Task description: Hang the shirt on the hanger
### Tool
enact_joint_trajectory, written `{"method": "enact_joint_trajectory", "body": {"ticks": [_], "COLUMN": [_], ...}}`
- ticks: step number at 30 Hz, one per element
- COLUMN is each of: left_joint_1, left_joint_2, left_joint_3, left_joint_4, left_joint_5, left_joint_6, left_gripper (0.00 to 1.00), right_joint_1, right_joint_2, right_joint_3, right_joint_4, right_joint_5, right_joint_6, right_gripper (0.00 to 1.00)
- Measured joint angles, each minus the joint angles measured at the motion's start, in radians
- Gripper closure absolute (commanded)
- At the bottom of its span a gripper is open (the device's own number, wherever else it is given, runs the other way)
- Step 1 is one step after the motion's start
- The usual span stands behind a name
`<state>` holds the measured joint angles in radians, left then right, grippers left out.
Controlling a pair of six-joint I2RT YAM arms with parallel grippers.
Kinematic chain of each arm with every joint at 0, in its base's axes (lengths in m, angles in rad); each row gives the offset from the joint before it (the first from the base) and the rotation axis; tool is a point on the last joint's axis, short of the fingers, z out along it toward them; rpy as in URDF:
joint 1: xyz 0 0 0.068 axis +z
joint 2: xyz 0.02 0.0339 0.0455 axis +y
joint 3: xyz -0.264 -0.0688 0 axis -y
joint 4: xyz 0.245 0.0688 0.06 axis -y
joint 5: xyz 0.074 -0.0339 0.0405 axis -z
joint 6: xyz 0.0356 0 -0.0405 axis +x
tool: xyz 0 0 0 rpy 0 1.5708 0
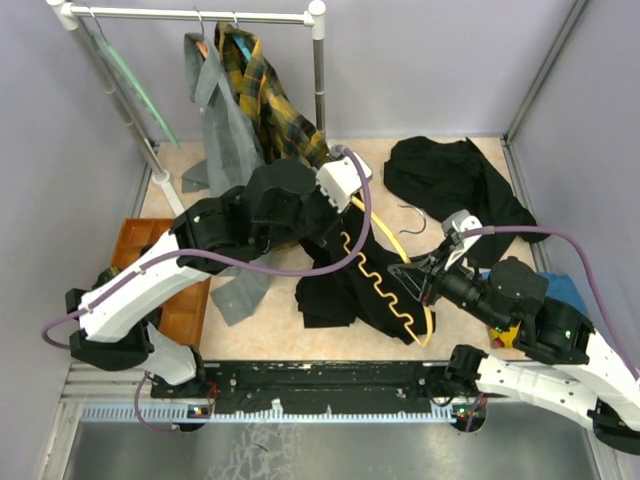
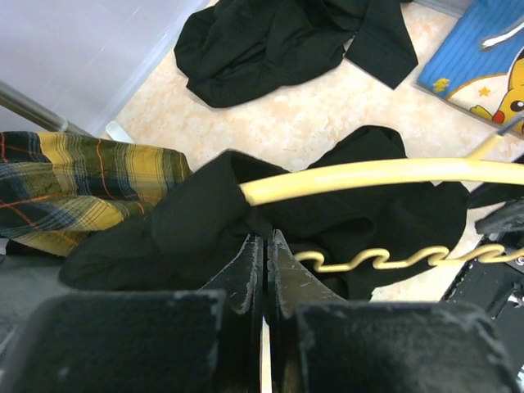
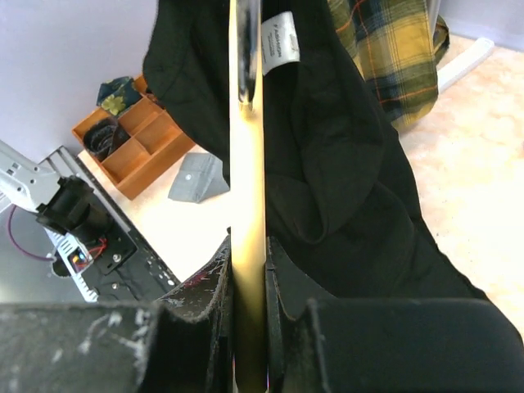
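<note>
1. While the left gripper (image 2: pixel 266 243) sat with its jaws pinched tight on a fold of the shirt (image 2: pixel 196 221), the cloth was bunched right over one tip of the hanger (image 2: pixel 368 173).
2. Mid-table, between the arms, that tip had vanished into the black fabric, so one shoulder looked as good as on. The white label (image 3: pixel 282 37) sat just beside the bar, so the collar was close to where it belonged.
3. Over on the right, the right gripper (image 3: pixel 248 246) had its jaws narrow, clamped on the yellow bar itself and holding it steady.
4. Further right, the rest of the bar ran bare and the hook (image 1: pixel 411 213) lay clear of the cloth. My call: roughly half done, with the second shoulder yet to be pulled over that bare end.
</note>
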<state>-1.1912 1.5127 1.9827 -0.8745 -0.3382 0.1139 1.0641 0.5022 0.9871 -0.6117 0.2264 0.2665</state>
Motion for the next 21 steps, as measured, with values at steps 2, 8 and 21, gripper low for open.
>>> {"method": "enact_joint_trajectory", "body": {"ticks": [2, 8, 21], "left_joint_1": [0.0, -0.002, -0.002], "left_joint_2": [-0.013, -0.037, 0.002], "left_joint_3": [0.0, 0.0, 0.024], "left_joint_4": [-0.006, -0.012, -0.027], "left_joint_5": [0.006, 0.011, 0.071], "left_joint_6": [-0.001, -0.005, -0.007], "left_gripper": [1.0, 1.0, 1.0], "right_joint_1": [0.0, 0.0, 0.0], "right_joint_2": [0.006, 0.034, 0.002], "right_joint_3": [0.0, 0.0, -0.078], "right_joint_4": [-0.005, -0.079, 0.031], "right_joint_5": [0.003, 0.03, -0.08], "right_joint_6": [0.005, 0.011, 0.018], "right_gripper": [1.0, 1.0, 1.0]}}
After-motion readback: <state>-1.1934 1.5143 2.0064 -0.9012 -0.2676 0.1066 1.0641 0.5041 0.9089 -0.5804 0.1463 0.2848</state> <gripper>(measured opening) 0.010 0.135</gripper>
